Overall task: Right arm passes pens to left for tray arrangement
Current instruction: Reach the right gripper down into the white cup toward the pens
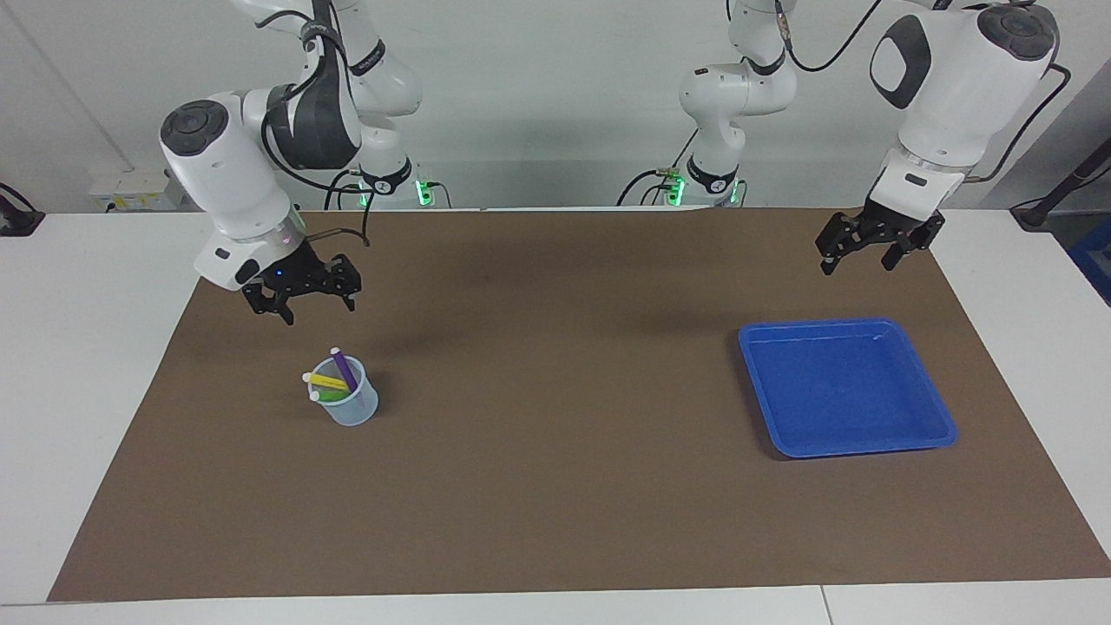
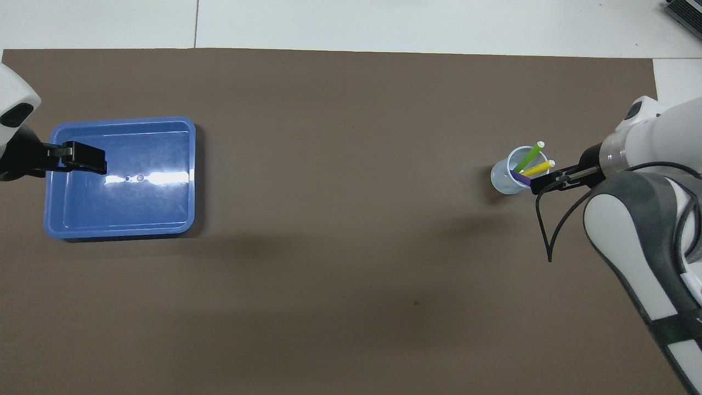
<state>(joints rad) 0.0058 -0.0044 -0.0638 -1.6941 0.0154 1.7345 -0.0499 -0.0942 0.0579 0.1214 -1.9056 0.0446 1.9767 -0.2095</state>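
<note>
- Right pincer (image 1: pixel 318 308): raised over the brown mat (image 1: pixel 555 486), its fingers apart and pointing down, clamped on nothing. It hangs above bare mat just beside the cup (image 1: pixel 351 406), on the cup's robot-ward side; in the facing view there is clear air between its fingertips and the pens.
- Pens: three counted, one purple pen (image 1: pixel 345 371), one yellow pen (image 1: pixel 328 381), one green pen (image 1: pixel 330 395). All three stand in the cup below the right pincer, each with a whitish end uppermost.
- Long axes: none is upright. The purple pen leans with its top toward the robots and the right pincer. In the overhead view the yellow pen (image 2: pixel 537 168) and green pen (image 2: pixel 528 157) lean with their tops over the rim toward the right arm's end of the counter, the green one also tilting away from the robots.
- Cup: one, small and translucent bluish, standing upright on the mat.
- Left pincer (image 1: pixel 857 260): waits in the air over the mat at the left arm's end, its fingers apart, gripping nothing. In the overhead view it overlaps the edge of the tray (image 1: pixel 942 434).
- Tray: one, bright blue and rectangular, flat on the mat, holding no pens and well apart from the right pincer and cup.
- Counter (image 1: pixel 95 286): white, carrying one brown mat.
</note>
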